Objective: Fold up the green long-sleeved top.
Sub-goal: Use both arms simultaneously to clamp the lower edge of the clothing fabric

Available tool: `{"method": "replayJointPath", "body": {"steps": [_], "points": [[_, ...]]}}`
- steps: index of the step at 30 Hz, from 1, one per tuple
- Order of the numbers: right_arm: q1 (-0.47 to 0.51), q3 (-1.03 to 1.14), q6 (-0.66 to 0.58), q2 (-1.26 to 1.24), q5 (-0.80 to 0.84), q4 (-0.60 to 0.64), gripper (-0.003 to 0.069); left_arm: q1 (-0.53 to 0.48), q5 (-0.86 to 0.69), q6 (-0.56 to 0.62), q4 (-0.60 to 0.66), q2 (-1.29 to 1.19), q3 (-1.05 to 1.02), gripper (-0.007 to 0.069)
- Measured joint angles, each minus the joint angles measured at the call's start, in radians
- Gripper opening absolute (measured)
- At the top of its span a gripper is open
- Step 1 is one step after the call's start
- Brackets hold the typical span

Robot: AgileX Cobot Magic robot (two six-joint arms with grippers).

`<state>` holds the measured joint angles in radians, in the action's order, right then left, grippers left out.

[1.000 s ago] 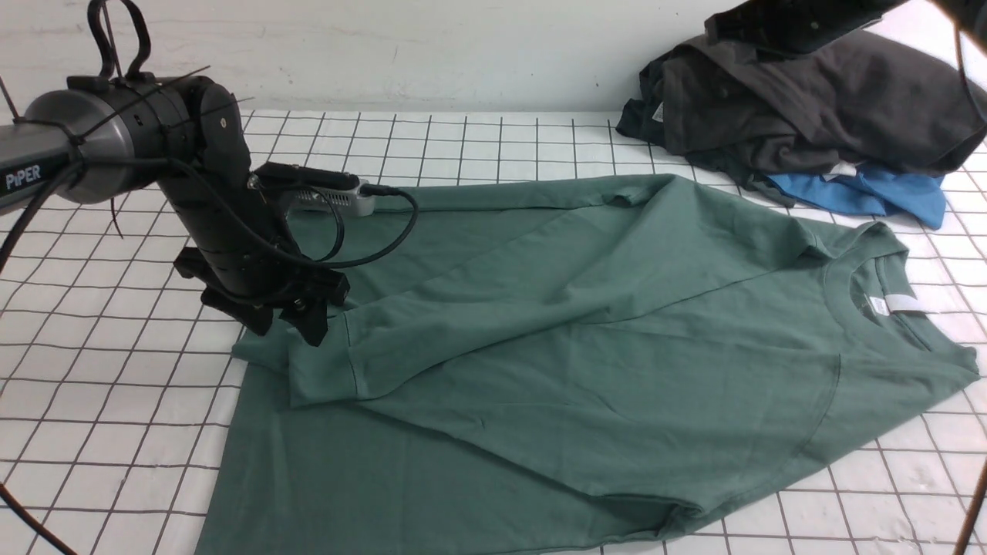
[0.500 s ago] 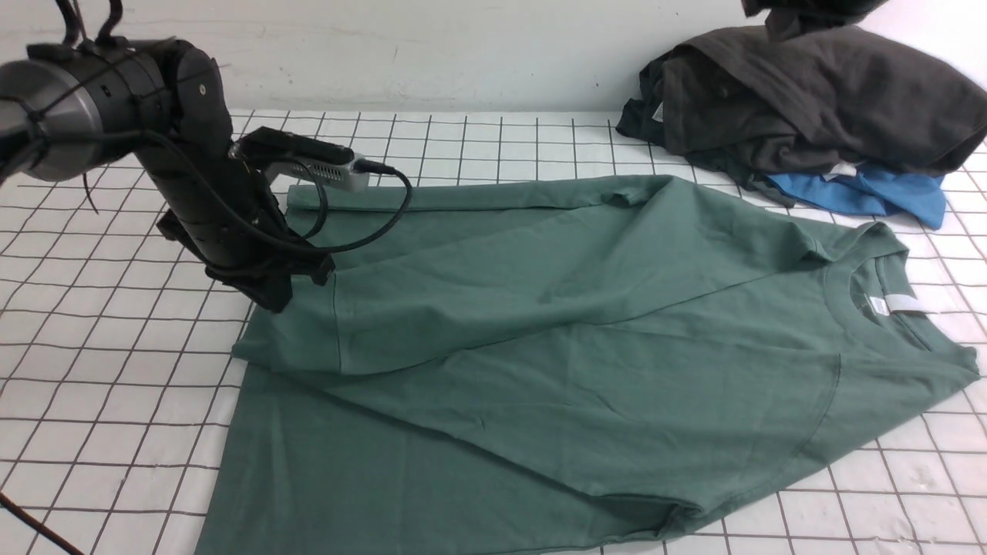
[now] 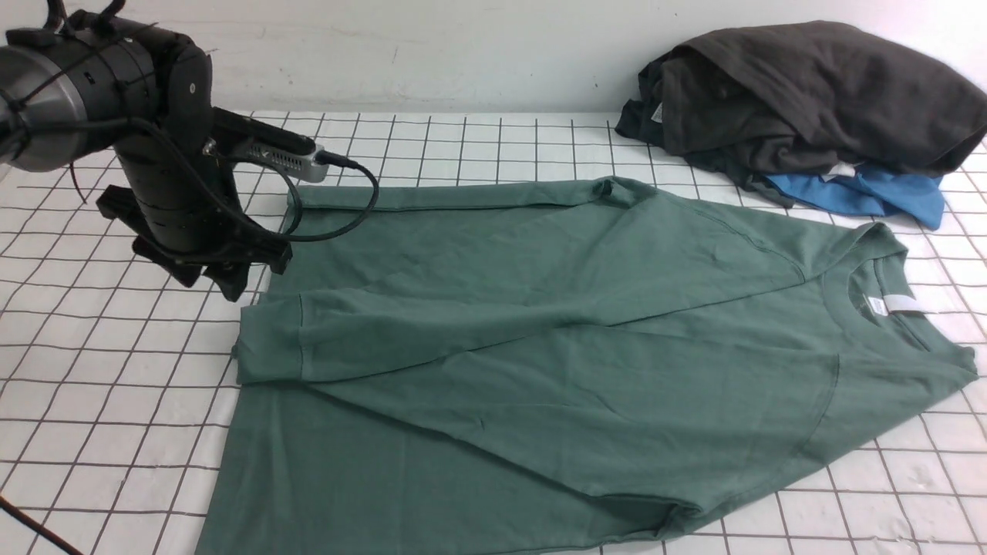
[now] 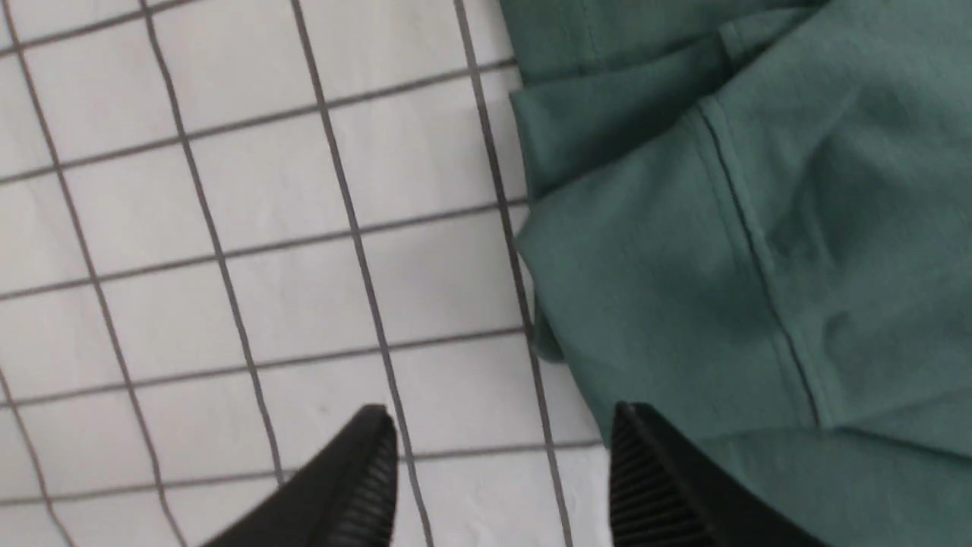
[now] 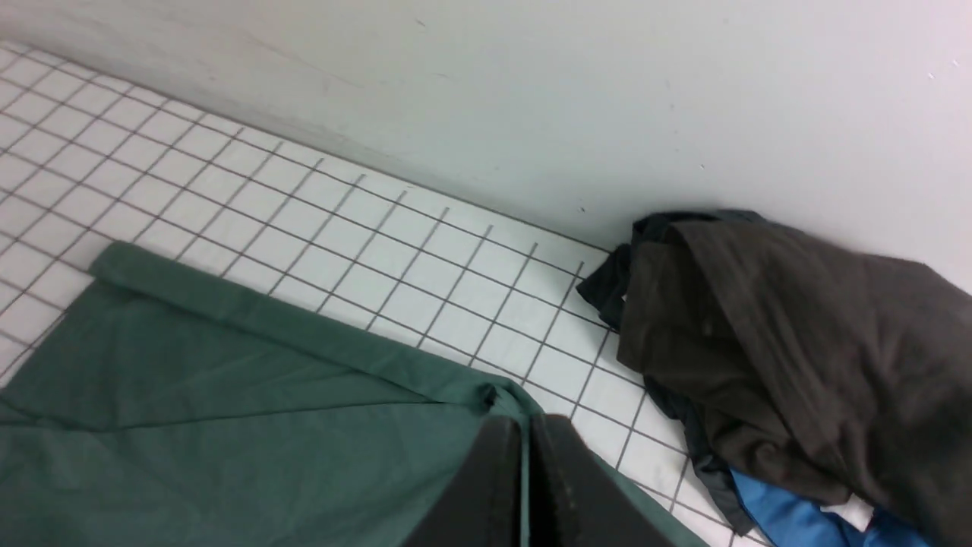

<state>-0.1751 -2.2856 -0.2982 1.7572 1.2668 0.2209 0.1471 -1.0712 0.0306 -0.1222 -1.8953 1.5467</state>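
Green top [image 3: 540,347] lies flat on worktop [image 3: 463,146], one sleeve folded across the body, cuff [image 3: 270,347] at its left edge. L gripper [image 4: 497,414] hangs just beside the cuff, jaws apart and empty. R gripper [image 5: 528,425] has its jaws together, nothing held. Rec. for next fold: pinch all layers at the edge and lift low, so the sleeve keeps its place.

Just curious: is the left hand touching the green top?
No. In the left wrist view the open left hand holds nothing, but one finger overlaps the top's edge; the hand is above it, not touching.
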Motion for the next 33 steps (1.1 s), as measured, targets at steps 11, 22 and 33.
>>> {"method": "replayJointPath", "body": {"steps": [11,22,33], "points": [[-0.102,0.455,-0.290,-0.198,0.005,0.119,0.0010,0.302,-0.085,0.491,0.109,0.216,-0.387,0.0459],[-0.102,1.061,-0.491,-0.374,-0.111,0.232,0.0010,0.318,0.202,0.565,-0.061,0.210,-0.691,0.0385],[-0.102,1.084,-0.508,-0.426,-0.142,0.267,0.0010,0.318,0.233,0.584,0.036,0.206,-0.720,0.0328]]}}
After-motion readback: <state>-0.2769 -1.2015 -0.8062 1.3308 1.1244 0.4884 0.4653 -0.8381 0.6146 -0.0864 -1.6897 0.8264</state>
